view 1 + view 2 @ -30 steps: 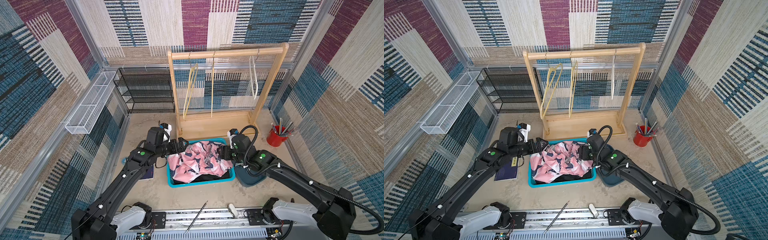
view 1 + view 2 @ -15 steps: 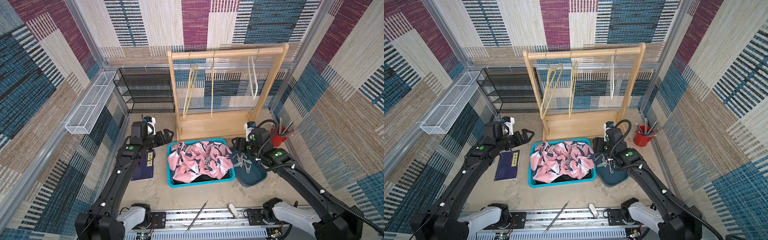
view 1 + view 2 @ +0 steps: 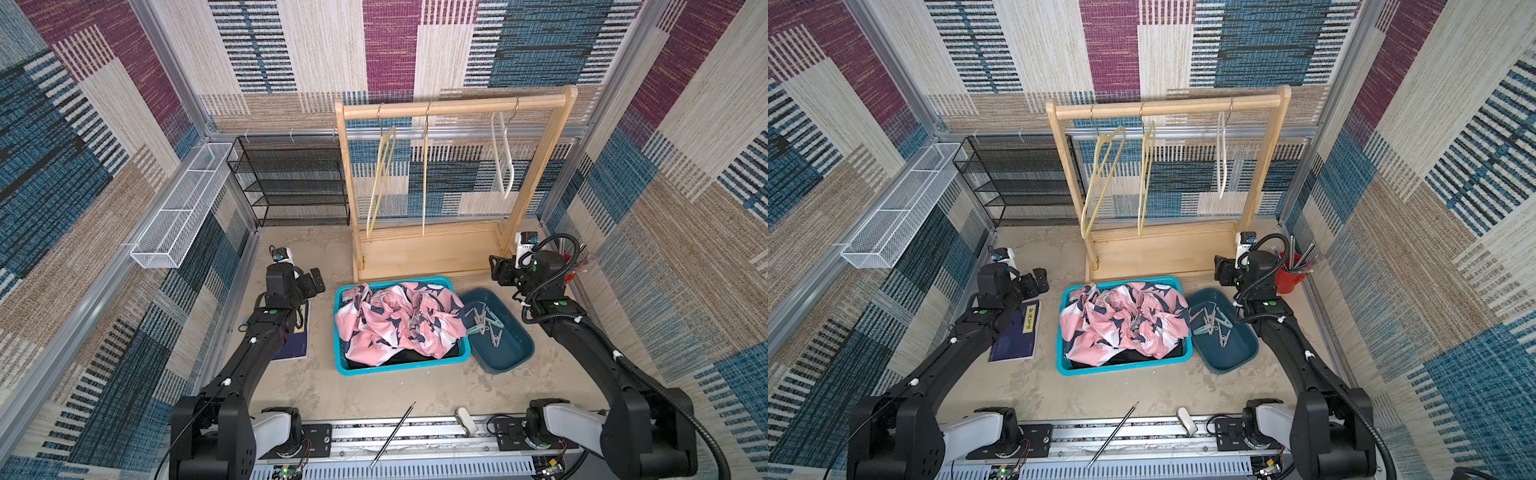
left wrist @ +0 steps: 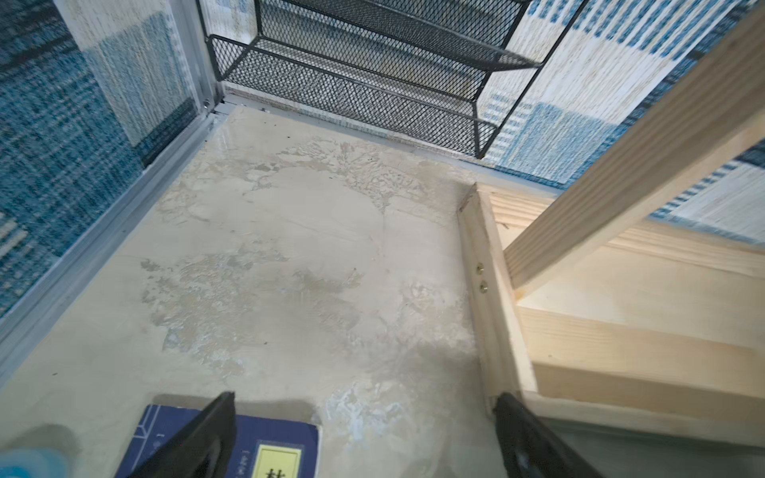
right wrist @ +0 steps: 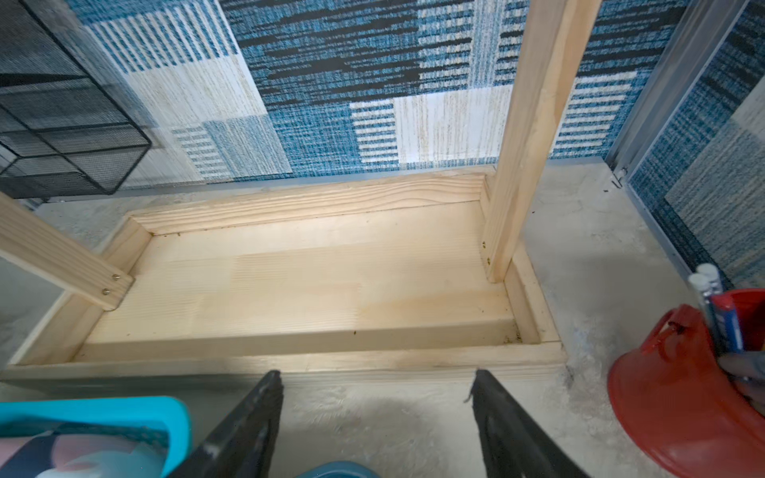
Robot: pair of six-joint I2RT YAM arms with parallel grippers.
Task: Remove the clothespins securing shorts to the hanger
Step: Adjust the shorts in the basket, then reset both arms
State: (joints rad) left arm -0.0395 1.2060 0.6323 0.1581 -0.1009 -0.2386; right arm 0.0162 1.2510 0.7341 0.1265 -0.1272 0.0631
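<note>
Your left gripper (image 4: pixel 364 438) and right gripper (image 5: pixel 376 430) stand spread, holding nothing. The clothespins (image 3: pixel 482 322) lie in the blue tub (image 3: pixel 512 354).

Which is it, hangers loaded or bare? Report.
Bare: three hangers hang empty on the rack; shorts lie crumpled in the teal basket.

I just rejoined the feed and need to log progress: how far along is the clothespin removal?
Done, it seems: all three hangers on the rack hang bare, the shorts lie piled in the teal basket, and the clothespins sit in the dark blue tray. In hand: nothing; the left gripper and right gripper are open and empty. Remaining: no pinned shorts visible, so likely nothing.
</note>
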